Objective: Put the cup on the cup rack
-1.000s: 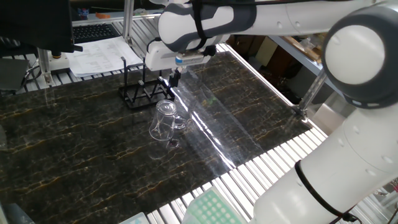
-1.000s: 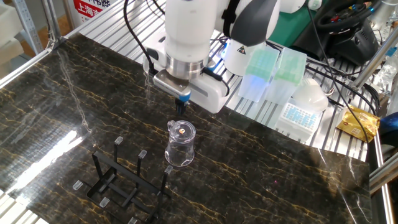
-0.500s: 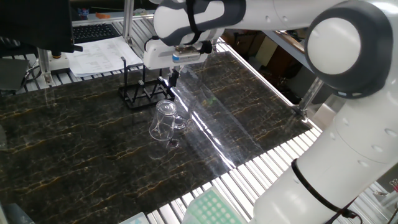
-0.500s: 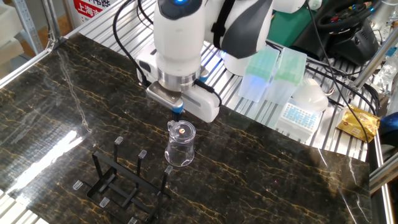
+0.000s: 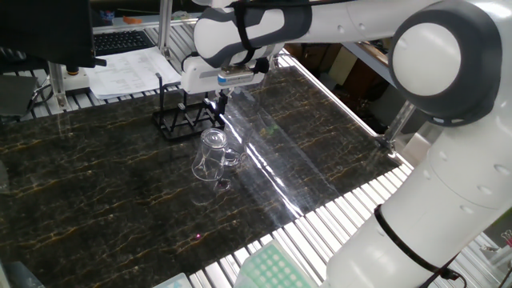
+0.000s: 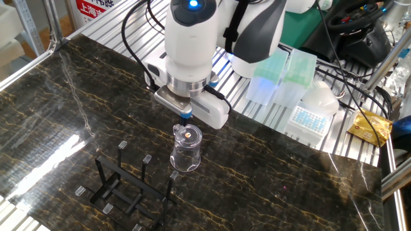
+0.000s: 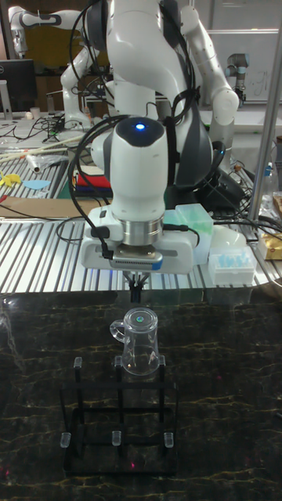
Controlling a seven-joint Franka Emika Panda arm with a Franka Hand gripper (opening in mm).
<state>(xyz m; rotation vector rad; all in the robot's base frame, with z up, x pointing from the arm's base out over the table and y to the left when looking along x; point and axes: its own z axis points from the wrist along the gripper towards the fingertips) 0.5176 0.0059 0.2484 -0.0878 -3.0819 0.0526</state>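
Overhead, the arm points straight down, tool (image 7: 136,295) with fingers pressed together, empty, just behind the cup (image 7: 139,344). Cup stands inverted on the worktop (image 6: 270,173) centre frame, beside the rack (image 7: 117,427).

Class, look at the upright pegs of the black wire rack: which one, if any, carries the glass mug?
In the tall fixed view, the cup sits upside down on the table behind the cup rack, near the gripper. All the pegs are bare.

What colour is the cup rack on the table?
The cup rack is black, with clear tips on its pegs; the tall fixed view shows it best.
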